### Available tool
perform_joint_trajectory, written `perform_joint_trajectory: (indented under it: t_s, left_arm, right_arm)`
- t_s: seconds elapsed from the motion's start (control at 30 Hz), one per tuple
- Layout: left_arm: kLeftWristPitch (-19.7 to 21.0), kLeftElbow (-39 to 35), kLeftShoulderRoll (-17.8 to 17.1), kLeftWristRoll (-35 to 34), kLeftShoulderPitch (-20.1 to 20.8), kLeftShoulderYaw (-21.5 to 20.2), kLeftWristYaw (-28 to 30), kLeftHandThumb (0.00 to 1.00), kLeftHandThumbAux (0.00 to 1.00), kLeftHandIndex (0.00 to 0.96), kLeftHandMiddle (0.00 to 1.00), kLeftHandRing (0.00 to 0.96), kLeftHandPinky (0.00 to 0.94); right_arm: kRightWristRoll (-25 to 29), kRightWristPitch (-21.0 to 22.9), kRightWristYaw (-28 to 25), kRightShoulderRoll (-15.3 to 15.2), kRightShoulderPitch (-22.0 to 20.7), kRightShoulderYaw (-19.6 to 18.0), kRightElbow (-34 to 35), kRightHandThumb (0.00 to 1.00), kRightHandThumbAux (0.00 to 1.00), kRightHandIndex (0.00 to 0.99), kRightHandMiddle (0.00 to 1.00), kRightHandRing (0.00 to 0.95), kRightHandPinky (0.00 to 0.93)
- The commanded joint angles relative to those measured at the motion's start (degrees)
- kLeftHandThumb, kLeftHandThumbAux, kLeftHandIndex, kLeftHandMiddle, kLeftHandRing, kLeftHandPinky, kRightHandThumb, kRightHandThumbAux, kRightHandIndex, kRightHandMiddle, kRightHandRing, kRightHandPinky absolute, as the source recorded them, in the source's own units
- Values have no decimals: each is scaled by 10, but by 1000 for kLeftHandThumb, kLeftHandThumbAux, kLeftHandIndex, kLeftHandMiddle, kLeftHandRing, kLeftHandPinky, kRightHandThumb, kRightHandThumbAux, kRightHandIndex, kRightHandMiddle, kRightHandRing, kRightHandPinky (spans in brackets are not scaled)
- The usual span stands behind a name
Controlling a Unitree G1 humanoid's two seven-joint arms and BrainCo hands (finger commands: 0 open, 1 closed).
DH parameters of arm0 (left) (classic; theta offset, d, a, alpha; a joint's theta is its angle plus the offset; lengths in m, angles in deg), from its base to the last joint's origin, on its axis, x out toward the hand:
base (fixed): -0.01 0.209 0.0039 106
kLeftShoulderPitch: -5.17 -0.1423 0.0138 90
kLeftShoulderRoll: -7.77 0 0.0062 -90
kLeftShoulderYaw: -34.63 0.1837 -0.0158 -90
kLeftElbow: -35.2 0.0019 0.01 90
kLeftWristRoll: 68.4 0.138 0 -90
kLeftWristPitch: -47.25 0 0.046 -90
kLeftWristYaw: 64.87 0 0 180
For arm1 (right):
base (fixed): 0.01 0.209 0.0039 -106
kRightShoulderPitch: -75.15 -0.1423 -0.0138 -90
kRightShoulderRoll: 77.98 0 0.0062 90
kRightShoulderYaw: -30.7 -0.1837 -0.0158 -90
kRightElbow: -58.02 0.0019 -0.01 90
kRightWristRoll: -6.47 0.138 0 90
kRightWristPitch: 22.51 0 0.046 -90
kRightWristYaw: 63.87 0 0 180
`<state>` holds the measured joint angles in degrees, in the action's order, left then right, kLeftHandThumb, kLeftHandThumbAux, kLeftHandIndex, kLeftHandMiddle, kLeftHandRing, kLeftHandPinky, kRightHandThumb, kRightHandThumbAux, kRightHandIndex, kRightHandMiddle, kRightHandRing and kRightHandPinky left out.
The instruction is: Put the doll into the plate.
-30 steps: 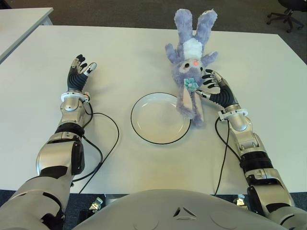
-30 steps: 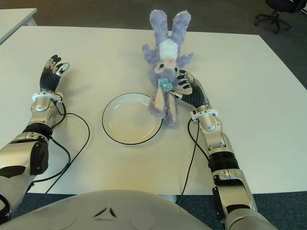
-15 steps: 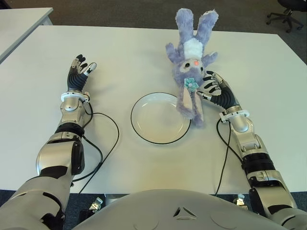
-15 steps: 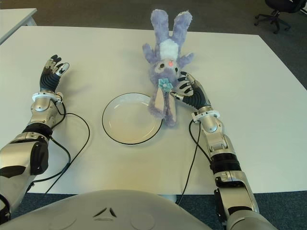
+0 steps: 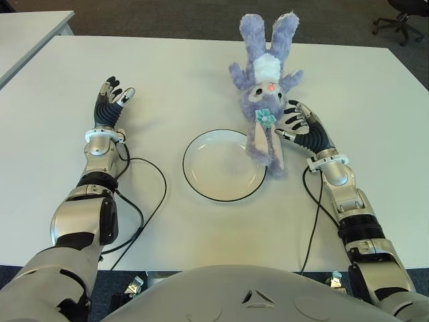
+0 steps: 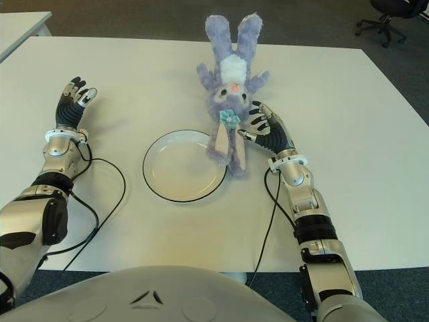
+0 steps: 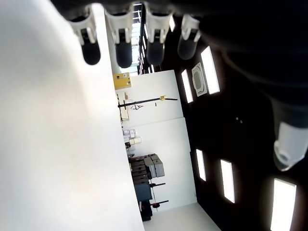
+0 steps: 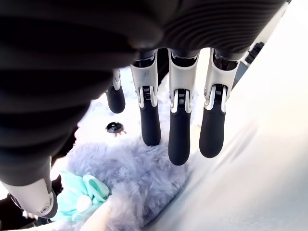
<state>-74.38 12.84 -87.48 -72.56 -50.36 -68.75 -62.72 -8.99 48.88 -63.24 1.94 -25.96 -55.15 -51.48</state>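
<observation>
The doll (image 5: pixel 265 100), a fuzzy purple rabbit with a teal bow on its head, is lying on the white table (image 5: pixel 188 74) just beyond the plate (image 5: pixel 224 166) and toward its right side, feet pointing away from the robot and long ears trailing down so that their tips are reaching the plate's right rim. It is not inside the plate.

The right hand (image 5: pixel 299 125) is sitting just right of the plate, up against the doll's head and ears. Its fingers (image 8: pixel 179 139) are stretched out straight and slightly apart over the plush (the thumb is showing off to one side near the bow), and they are not closing around anything; whether the fingertips are actually touching the fur I cannot tell.

The left hand (image 5: pixel 110 100) is showing well to the left of the plate, fingers extended and holding nothing. Black cables (image 5: pixel 144 194) are looping across the table between each forearm and the plate.
</observation>
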Motion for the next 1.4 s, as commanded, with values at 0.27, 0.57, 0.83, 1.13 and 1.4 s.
perform_joint_trajectory:
  t_s: [0.27,0.57,0.83,1.13,1.4]
  left_arm:
    - [21,31,-2,-14,-46,-14,38,0,520,0,99,102,98]
    - [19,32,-3,-15,-46,-14,39,0,519,0,106,109,97]
    - [19,32,-2,-14,-46,-13,38,0,523,0,109,113,103]
    - [22,32,-1,-11,-44,-11,33,0,525,0,107,109,109]
    - [26,32,2,-10,-43,-10,32,0,525,0,111,112,99]
  right_arm:
    - [21,122,-29,94,279,52,-110,245,661,76,255,350,405]
    - [23,157,-35,95,284,52,-85,215,653,77,258,355,403]
    - [26,162,-45,92,284,55,-76,237,664,72,259,364,419]
    - [64,151,-69,103,292,41,-68,311,702,45,230,311,333]
    - [115,170,-102,109,315,42,-9,302,703,34,204,270,302]
